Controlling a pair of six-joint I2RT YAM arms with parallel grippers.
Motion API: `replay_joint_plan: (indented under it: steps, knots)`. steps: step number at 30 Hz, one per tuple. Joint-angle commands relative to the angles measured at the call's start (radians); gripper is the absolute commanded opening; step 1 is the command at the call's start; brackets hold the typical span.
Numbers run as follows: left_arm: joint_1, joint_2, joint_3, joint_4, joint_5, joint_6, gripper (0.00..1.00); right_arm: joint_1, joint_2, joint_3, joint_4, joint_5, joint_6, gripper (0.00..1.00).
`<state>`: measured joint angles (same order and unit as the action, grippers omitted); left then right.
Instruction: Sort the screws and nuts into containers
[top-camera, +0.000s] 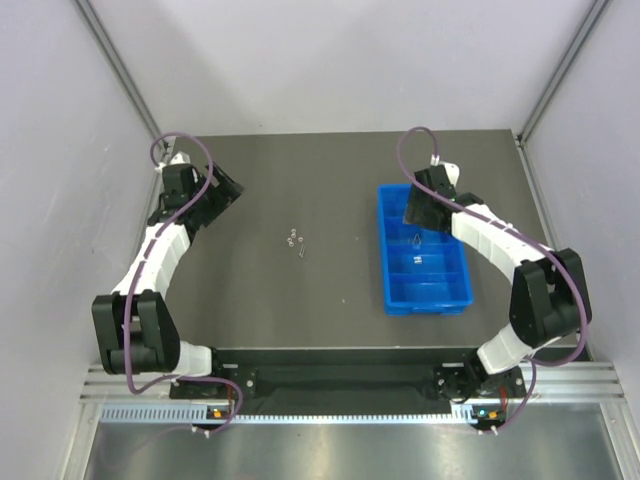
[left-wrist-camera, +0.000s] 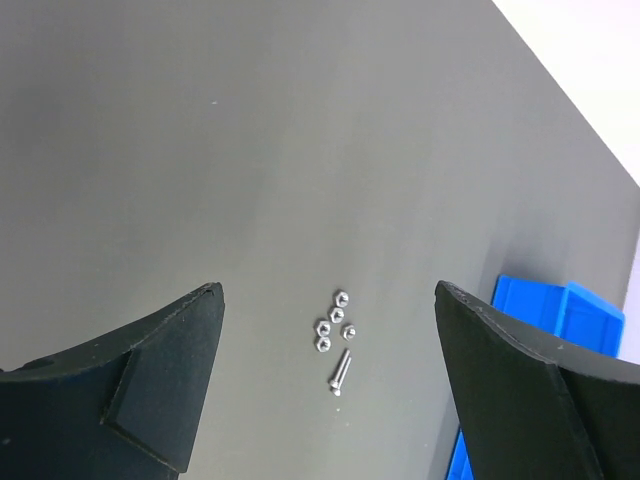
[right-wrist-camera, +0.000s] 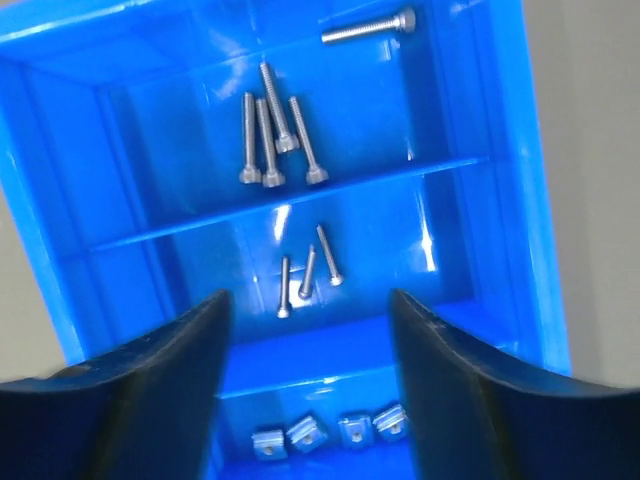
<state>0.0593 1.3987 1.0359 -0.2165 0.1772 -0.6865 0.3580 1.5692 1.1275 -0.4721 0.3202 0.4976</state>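
Several small hex nuts (left-wrist-camera: 334, 320) and two short screws (left-wrist-camera: 340, 371) lie loose in a cluster mid-table (top-camera: 294, 240). My left gripper (left-wrist-camera: 325, 400) is open and empty, back at the far left (top-camera: 222, 190), well away from them. The blue tray (top-camera: 424, 250) stands on the right. My right gripper (right-wrist-camera: 308, 390) is open and empty, hovering over the tray's far end (top-camera: 422, 208). Inside the tray I see long screws (right-wrist-camera: 275, 140) in one compartment, several shorter screws (right-wrist-camera: 305, 268) in the one beside it, and several square nuts (right-wrist-camera: 325, 432) in the third one.
The dark table (top-camera: 300, 300) is walled by white panels left, right and behind. The tray's edge shows at the lower right of the left wrist view (left-wrist-camera: 560, 310). An aluminium rail (top-camera: 330, 385) runs along the near edge.
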Motion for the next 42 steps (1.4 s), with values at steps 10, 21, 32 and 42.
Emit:
replay_joint_plan:
  steps: [10,21,32,42]
  knots:
    - [0.017,-0.02,0.004,0.062,0.027,0.031,0.89,0.441,-0.012,0.21,0.032,0.072,-0.002,0.9]
    - [0.025,-0.033,0.012,0.049,0.01,0.048,0.89,0.568,0.409,0.437,0.038,0.045,0.065,0.85]
    - [0.04,-0.027,0.012,0.051,0.025,0.033,0.89,0.573,0.511,0.506,0.058,0.04,0.061,0.73]
    - [0.048,-0.023,0.009,0.051,0.036,0.031,0.89,0.573,0.577,0.552,0.04,0.04,0.05,0.55]
